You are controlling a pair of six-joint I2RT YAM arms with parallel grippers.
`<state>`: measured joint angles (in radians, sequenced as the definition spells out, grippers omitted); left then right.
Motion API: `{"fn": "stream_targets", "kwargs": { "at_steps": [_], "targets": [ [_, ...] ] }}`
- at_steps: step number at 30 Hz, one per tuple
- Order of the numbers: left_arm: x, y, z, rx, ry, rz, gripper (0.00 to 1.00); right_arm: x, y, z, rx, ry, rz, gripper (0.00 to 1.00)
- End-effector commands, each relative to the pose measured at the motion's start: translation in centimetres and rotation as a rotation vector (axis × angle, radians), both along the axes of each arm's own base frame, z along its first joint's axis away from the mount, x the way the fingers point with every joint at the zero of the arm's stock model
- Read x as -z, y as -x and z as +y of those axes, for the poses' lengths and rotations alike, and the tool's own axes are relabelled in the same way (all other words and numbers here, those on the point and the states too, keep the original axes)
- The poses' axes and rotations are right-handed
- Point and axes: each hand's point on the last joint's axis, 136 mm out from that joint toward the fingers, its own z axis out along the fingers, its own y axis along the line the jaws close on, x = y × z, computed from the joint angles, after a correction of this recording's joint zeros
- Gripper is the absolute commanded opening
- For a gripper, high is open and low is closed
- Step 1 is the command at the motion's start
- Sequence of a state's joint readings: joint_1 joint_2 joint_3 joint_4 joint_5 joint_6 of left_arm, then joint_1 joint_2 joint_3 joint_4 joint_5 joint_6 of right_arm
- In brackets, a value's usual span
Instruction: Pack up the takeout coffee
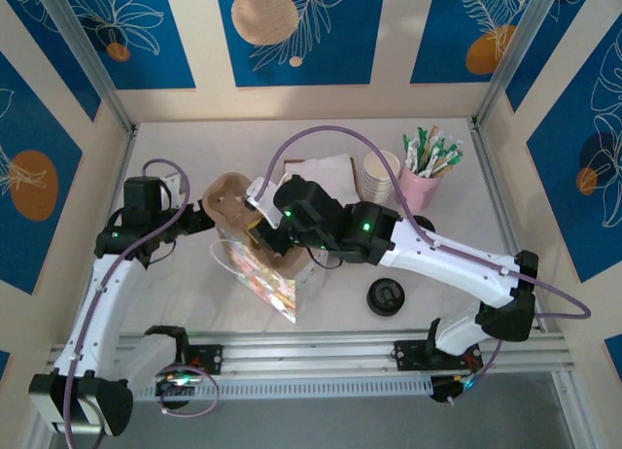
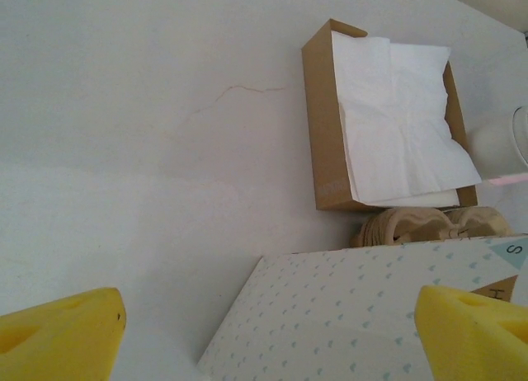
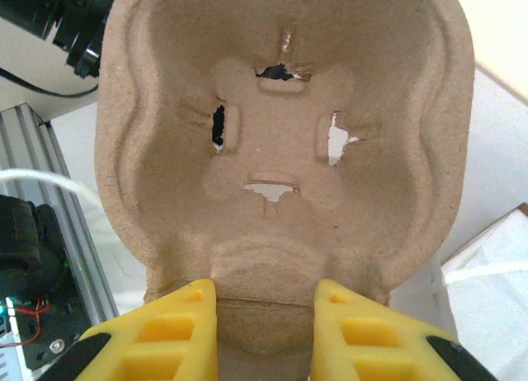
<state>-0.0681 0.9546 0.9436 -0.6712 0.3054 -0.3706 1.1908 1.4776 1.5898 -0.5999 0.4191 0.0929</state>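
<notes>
We're looking straight into the cup carrier tray (image 3: 280,92) from the right wrist: tan moulded pulp, matte and fibrous, with soft rounded wells and four little torn slots around the middle. Its lower rim disappears between the yellow ribbed fingers (image 3: 165,336) of the right tool (image 3: 264,331), which is closing on that edge.

From above, the tray hangs over the patterned paper bag (image 1: 264,274) at the middle of the bench (image 1: 330,318), but the right arm covers the bag's mouth, so we can't tell whether any of the tray is inside.

On the left wrist, the left tool (image 2: 264,340) has its foam pads wide apart, cut off at the bottom corners, with nothing between them. Past the bag's heart-printed side, a sliver of a separate stack of trays peeks out. Beyond sits a brown cardboard box (image 2: 323,134) of creased white napkins (image 2: 404,117). A round black lid (image 1: 386,296) lies near the right arm.
</notes>
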Motion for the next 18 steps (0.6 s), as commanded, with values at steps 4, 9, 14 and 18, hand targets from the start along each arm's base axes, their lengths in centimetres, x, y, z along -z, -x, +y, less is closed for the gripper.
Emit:
{"fn": "stream_targets", "kwargs": {
  "at_steps": [4, 9, 14, 18],
  "targets": [
    [-1.1, 0.5, -0.3, 0.024, 0.001, -0.022, 0.9, -2.6, -1.0, 0.8, -0.014, -0.095, -0.071, 0.26],
    [-1.8, 0.7, -0.3, 0.03, -0.009, -0.037, 0.9, -2.4, -1.1, 0.1, -0.016, -0.127, -0.079, 0.26],
    [-3.2, 1.0, -0.6, 0.053, 0.0, -0.061, 0.9, -1.0, -0.9, -0.6, -0.032, -0.125, -0.052, 0.25],
    [-4.4, 1.3, -0.6, 0.062, -0.009, -0.088, 0.9, 0.0, -0.6, -1.1, -0.032, -0.094, -0.03, 0.25]
  ]
}}
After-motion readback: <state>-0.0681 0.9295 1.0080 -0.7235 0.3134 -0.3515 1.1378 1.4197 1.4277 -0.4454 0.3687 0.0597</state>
